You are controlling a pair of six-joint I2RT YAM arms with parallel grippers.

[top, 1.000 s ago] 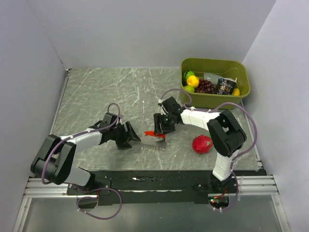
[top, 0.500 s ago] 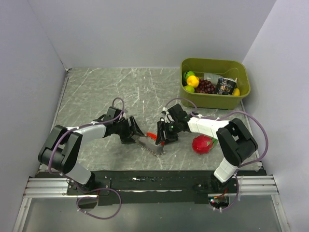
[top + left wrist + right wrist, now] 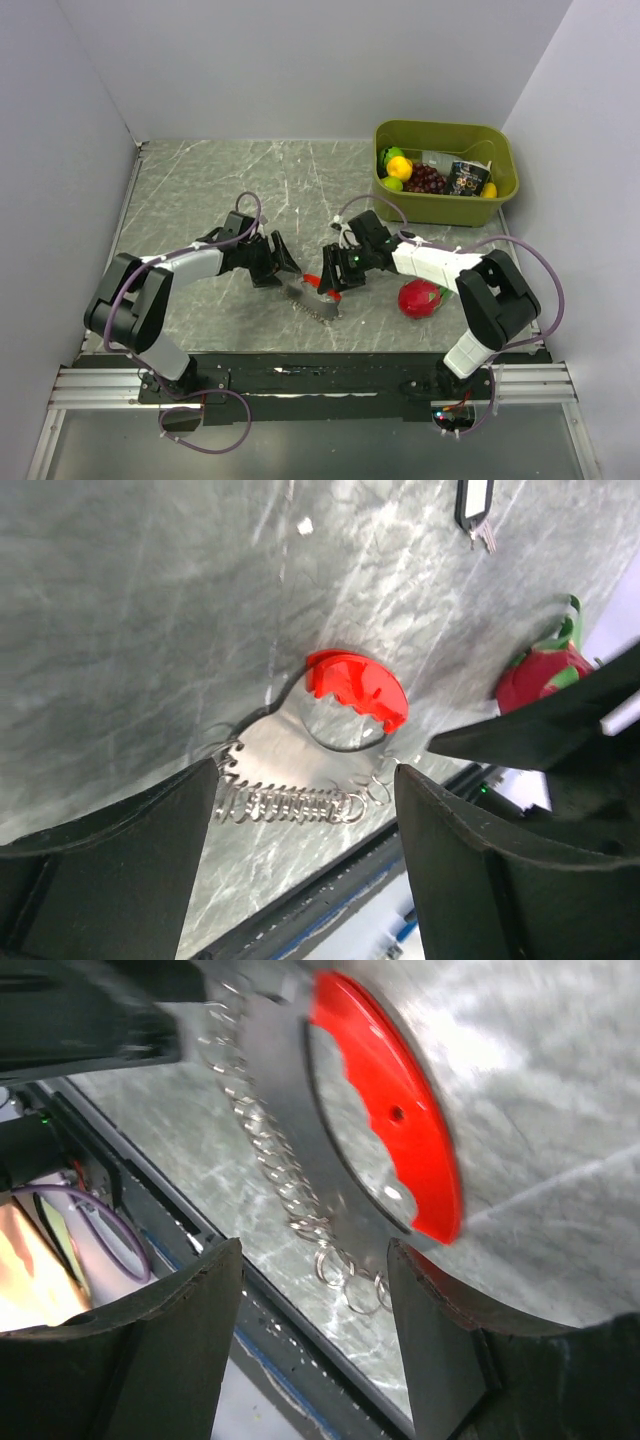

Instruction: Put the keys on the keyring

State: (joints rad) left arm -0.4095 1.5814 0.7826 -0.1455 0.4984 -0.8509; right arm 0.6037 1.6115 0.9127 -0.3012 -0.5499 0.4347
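The keyring (image 3: 316,296) lies flat on the table: a curved red piece (image 3: 356,680) joined to a silvery plate (image 3: 275,1065) with a row of small split rings (image 3: 290,802) along its edge. The keys (image 3: 473,504), a dark oval tag with a pale centre and small metal blades, lie farther off in the left wrist view only. My left gripper (image 3: 284,268) (image 3: 307,767) is open just left of the keyring, its fingers either side of the ring row. My right gripper (image 3: 331,281) (image 3: 313,1245) is open low over the red end, holding nothing.
A red fruit with green leaves (image 3: 419,298) (image 3: 540,670) lies right of the keyring, under the right forearm. An olive bin (image 3: 446,207) of fruit and packets stands at the back right. The table's front edge and black rail (image 3: 330,365) run close in front of the rings.
Both grippers are still open at the keyring, the left on the left and the right behind. The silvery plate has turned to a slant. Little has moved in the last half second.
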